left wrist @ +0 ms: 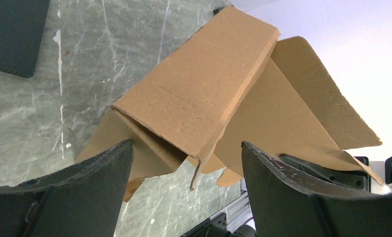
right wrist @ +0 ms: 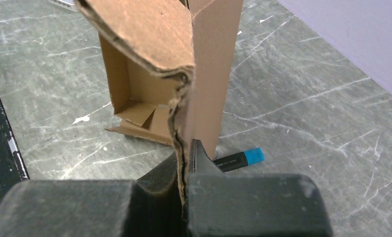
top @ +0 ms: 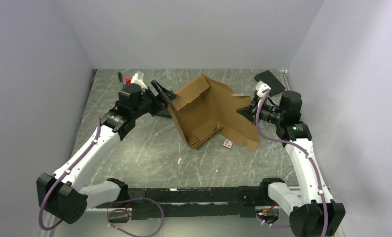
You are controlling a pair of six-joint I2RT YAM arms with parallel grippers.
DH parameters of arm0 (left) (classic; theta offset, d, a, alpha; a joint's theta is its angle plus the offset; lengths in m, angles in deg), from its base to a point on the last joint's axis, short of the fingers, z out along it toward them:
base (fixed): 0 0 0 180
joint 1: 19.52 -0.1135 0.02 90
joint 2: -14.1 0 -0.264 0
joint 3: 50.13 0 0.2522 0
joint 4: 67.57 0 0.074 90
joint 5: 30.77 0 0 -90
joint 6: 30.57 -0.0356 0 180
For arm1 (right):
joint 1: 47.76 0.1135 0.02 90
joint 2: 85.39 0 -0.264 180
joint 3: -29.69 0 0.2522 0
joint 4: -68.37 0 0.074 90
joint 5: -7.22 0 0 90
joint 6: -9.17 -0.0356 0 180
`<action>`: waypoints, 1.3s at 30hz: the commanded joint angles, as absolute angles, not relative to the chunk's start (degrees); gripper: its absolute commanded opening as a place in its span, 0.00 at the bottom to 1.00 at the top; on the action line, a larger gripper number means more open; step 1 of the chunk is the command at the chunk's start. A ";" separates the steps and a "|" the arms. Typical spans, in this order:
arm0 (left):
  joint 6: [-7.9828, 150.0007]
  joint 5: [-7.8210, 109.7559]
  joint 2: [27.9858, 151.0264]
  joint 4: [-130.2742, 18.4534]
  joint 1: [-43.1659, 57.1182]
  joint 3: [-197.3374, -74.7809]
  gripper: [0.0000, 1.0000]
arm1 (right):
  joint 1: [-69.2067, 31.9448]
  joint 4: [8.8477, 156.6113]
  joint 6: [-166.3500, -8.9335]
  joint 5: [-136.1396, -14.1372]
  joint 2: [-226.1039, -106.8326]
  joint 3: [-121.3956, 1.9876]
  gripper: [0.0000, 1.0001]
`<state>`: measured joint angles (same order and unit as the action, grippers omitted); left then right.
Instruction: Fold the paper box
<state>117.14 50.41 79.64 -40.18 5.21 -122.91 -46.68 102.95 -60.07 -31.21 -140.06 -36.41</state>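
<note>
The paper box point(top: 209, 111), brown corrugated cardboard, stands tilted and half unfolded in the middle of the table, with its flaps spread to the right. My left gripper point(top: 167, 96) is at its upper left wall. In the left wrist view this gripper point(left wrist: 186, 158) is open, and a folded corner of the box point(left wrist: 199, 98) reaches into the wide gap between the fingers point(left wrist: 85, 187). My right gripper point(top: 246, 112) is at the box's right flap. In the right wrist view it point(right wrist: 184, 158) is shut on the ragged edge of a cardboard panel point(right wrist: 214, 74).
A flat black box point(top: 269, 80) lies at the back right, and another point(left wrist: 14, 34) lies near the left arm. A small red item sits behind the left gripper. A blue-capped marker point(right wrist: 238, 159) lies under the box. A red label point(top: 227, 143) lies on the table.
</note>
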 commanded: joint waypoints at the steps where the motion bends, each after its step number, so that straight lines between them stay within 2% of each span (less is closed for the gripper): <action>1: 115.58 51.67 80.27 -41.06 7.17 -125.05 0.84 | -46.00 99.46 -60.61 -31.19 -139.88 -36.10 0.00; 6: 111.36 51.87 80.49 -41.59 9.35 -124.98 0.85 | -45.78 99.19 -60.79 -31.97 -140.15 -35.93 0.00; 10: 108.14 56.46 81.77 -37.20 11.20 -126.98 0.84 | -45.50 99.23 -60.82 -31.70 -140.27 -35.93 0.00; 22: 102.16 73.31 87.57 -29.80 15.45 -133.98 0.67 | -44.89 99.71 -60.27 -30.14 -140.06 -35.76 0.00; 32: 97.84 80.26 91.34 -29.20 17.26 -137.10 0.55 | -44.13 99.71 -60.35 -29.12 -139.79 -35.49 0.00; 36: 94.52 83.02 91.34 -30.67 17.38 -136.44 0.46 | -43.91 99.54 -60.66 -28.49 -139.81 -35.32 0.00; 39: 92.52 84.80 92.13 -31.48 17.39 -136.57 0.45 | -43.77 99.38 -60.90 -28.01 -139.90 -35.23 0.00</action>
<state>96.77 79.76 91.35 -29.12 17.14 -134.52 -44.53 101.73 -60.51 -31.67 -140.52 -35.69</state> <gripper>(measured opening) 0.457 0.018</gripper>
